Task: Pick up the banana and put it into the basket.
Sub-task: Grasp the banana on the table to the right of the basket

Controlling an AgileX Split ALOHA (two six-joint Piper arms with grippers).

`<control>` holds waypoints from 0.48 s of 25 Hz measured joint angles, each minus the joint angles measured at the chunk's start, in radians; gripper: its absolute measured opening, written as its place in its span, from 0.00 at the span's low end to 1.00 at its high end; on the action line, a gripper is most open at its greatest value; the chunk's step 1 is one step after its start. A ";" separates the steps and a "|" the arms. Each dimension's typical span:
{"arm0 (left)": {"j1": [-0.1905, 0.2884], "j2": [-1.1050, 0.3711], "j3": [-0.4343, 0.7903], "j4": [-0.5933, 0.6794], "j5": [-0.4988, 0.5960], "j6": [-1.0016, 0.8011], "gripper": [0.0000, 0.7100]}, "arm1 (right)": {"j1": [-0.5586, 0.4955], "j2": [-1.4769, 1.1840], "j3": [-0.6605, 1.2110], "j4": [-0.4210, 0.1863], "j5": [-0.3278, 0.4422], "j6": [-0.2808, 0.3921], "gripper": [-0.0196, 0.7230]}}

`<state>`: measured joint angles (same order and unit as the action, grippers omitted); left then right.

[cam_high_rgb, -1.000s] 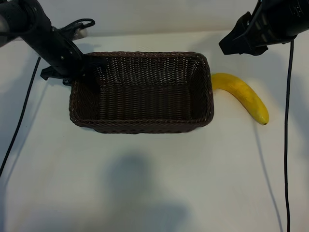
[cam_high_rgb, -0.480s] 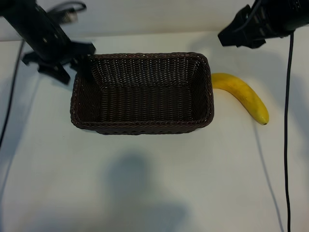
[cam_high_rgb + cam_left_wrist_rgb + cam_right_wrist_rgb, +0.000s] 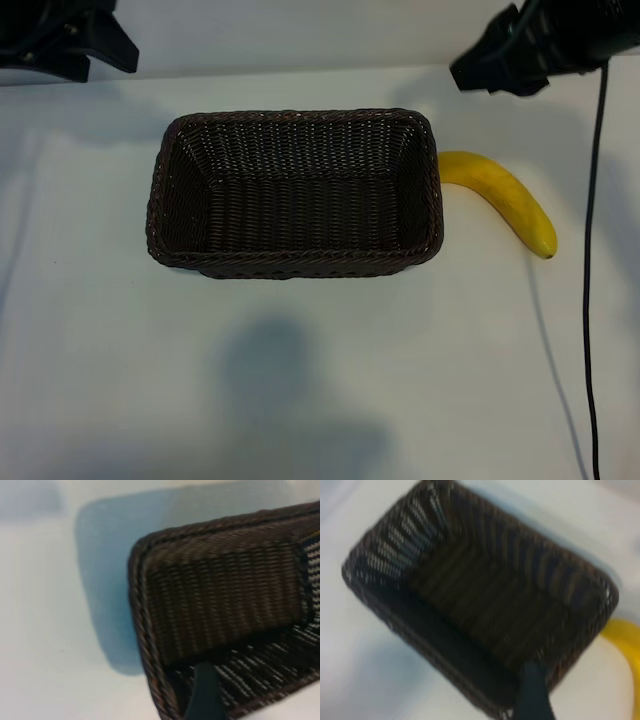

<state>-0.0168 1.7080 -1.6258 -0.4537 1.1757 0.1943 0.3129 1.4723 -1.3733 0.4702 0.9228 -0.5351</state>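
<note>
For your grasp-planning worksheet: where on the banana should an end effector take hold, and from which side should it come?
Grip the banana across its thick middle, coming straight down from above. It lies flat on the table, its stem end close against the basket, so the middle offers the clearest room.

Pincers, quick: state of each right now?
Left pincer: open, holding nothing, up at the far left corner, clear of the basket.
Right pincer: open, holding nothing, hovering beyond the banana.
</note>
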 joint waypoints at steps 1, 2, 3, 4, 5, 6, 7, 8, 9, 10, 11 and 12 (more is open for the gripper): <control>0.010 -0.012 0.029 -0.032 0.000 0.023 0.81 | 0.000 0.000 0.000 -0.026 0.021 0.004 0.73; 0.018 -0.017 0.069 -0.068 0.000 0.042 0.81 | 0.000 0.006 0.000 -0.063 0.046 0.018 0.73; 0.026 -0.017 0.114 -0.095 0.000 0.066 0.81 | -0.004 0.011 0.000 -0.106 0.070 0.036 0.73; 0.032 -0.016 0.152 -0.123 0.000 0.092 0.81 | -0.012 0.024 0.000 -0.146 0.090 0.057 0.73; 0.036 -0.012 0.197 -0.145 -0.004 0.117 0.81 | -0.025 0.041 0.000 -0.178 0.110 0.082 0.73; 0.037 -0.010 0.237 -0.160 -0.011 0.137 0.81 | -0.039 0.058 0.000 -0.216 0.127 0.106 0.73; 0.039 -0.009 0.270 -0.174 -0.022 0.160 0.81 | -0.059 0.080 0.000 -0.248 0.136 0.124 0.73; 0.039 -0.009 0.290 -0.182 -0.034 0.174 0.81 | -0.081 0.100 0.000 -0.266 0.140 0.133 0.73; 0.039 -0.008 0.306 -0.187 -0.046 0.182 0.81 | -0.100 0.117 0.000 -0.282 0.141 0.137 0.73; 0.039 -0.008 0.314 -0.192 -0.057 0.188 0.81 | -0.122 0.129 0.000 -0.289 0.141 0.137 0.73; 0.039 -0.008 0.316 -0.196 -0.066 0.191 0.81 | -0.140 0.142 0.000 -0.291 0.139 0.135 0.73; 0.039 -0.008 0.318 -0.204 -0.070 0.195 0.81 | -0.152 0.155 0.000 -0.292 0.133 0.130 0.73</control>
<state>0.0218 1.6998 -1.3077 -0.6579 1.1055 0.3897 0.1611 1.6273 -1.3733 0.1777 1.0559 -0.4053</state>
